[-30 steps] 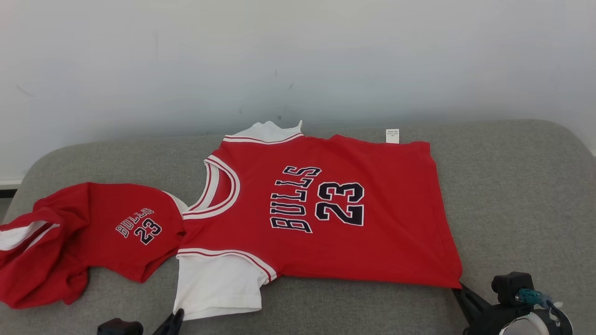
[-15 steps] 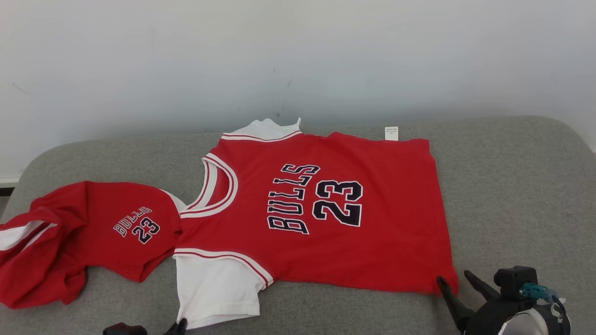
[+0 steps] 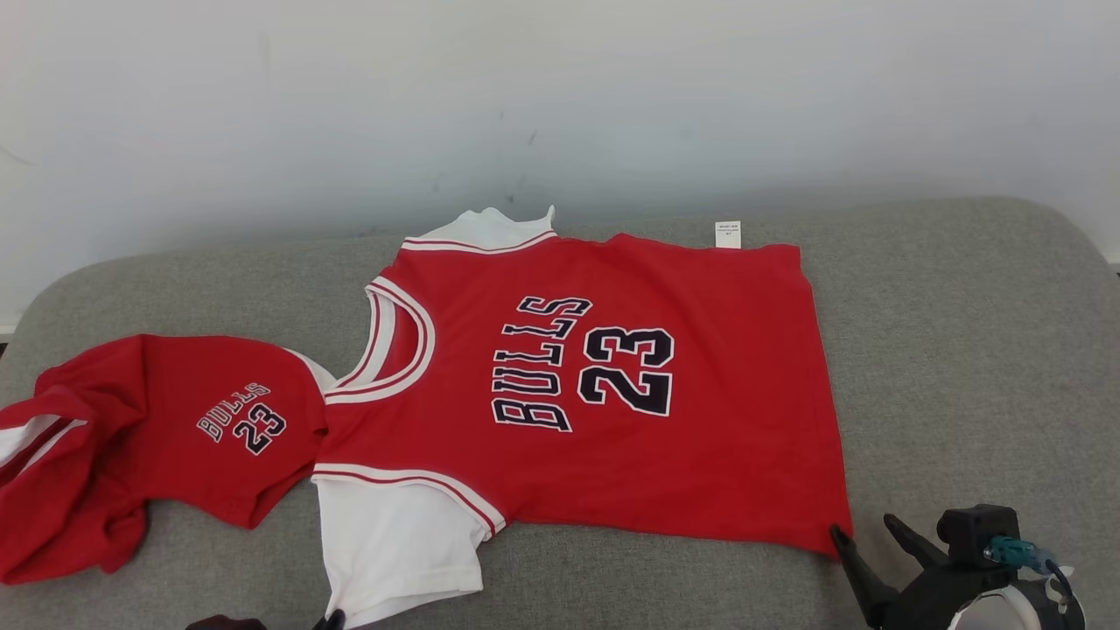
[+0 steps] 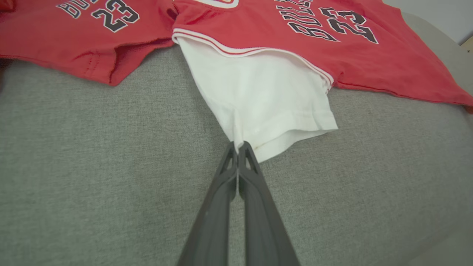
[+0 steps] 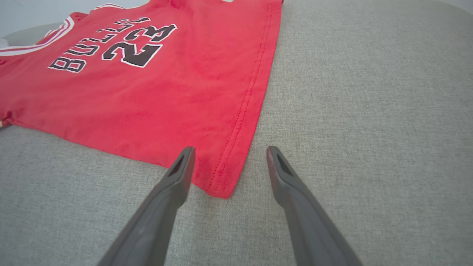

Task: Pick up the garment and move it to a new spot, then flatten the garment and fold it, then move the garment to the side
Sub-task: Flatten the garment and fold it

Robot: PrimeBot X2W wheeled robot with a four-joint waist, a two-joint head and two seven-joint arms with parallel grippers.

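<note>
pinching sleeve (image 4: 266, 99), left hand (image 4: 238, 145) (wrist view), right hand (image 5: 230, 149) spread

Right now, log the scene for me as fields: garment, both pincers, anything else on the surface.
garment: red jersey, spread flat, print up
left pincer: shut on the white sleeve at its edge
right pincer: open, jaws either side of the jersey's hem corner, not gripping
other: red shorts, crumpled, touching the jersey's collar side
surface: grey cushion
</note>
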